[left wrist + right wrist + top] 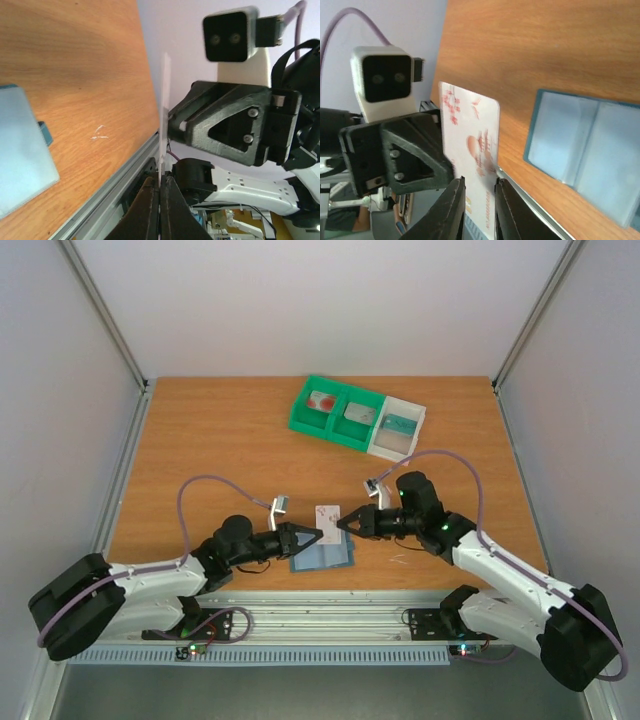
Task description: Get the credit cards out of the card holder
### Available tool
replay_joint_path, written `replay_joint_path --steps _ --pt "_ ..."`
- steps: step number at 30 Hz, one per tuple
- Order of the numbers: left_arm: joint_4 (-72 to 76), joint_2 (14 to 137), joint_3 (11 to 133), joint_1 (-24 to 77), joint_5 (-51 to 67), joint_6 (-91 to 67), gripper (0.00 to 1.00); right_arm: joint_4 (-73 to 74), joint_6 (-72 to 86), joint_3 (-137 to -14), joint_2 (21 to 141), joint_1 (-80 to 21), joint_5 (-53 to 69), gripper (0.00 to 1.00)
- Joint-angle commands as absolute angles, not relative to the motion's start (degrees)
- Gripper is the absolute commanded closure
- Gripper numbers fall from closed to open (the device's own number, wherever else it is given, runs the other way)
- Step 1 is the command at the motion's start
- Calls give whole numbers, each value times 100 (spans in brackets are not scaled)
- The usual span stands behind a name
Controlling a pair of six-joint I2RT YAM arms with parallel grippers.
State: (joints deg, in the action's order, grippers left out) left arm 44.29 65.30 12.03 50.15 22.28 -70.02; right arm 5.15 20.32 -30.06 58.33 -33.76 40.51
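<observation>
Evidently mid-handover at frame centre: the white card (327, 516) is pinched by the left gripper (317, 534); the right gripper (345, 523), jaws parted, should be withdrawn next.

An orange-brown wooden worktop (230, 440) sits boxed in by pale walls (320, 300) — back, left and right. Slim metal posts (105, 310) rise from its far corners — an aluminium rail (330, 610) lines its near edge. Light is soft, even.

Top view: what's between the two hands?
The white red-marked credit card, pinched by the left hand and reaching the right hand; the top view shows it.
</observation>
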Motion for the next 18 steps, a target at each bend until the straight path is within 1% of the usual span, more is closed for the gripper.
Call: replay_joint_path --steps 1,5,8,13,18 --pt "4206 6100 1280 5027 2418 -6583 100 2247 647 -3976 5505 -3423 3800 79" --pt "2808 5571 1589 5027 2680 -5935 100 3564 -331 -4788 5499 -3420 3631 72" --pt "1784 5240 1825 5032 2877 -5316 100 4098 -740 -5157 5600 -3425 3699 73" --pt "1153 5044 2002 5027 3484 -4834 100 4306 -1122 -5437 5816 -3434 4218 74" --pt "839 5029 2096 5027 3958 -4731 100 4124 -1067 -5424 6061 -3462 4672 74"
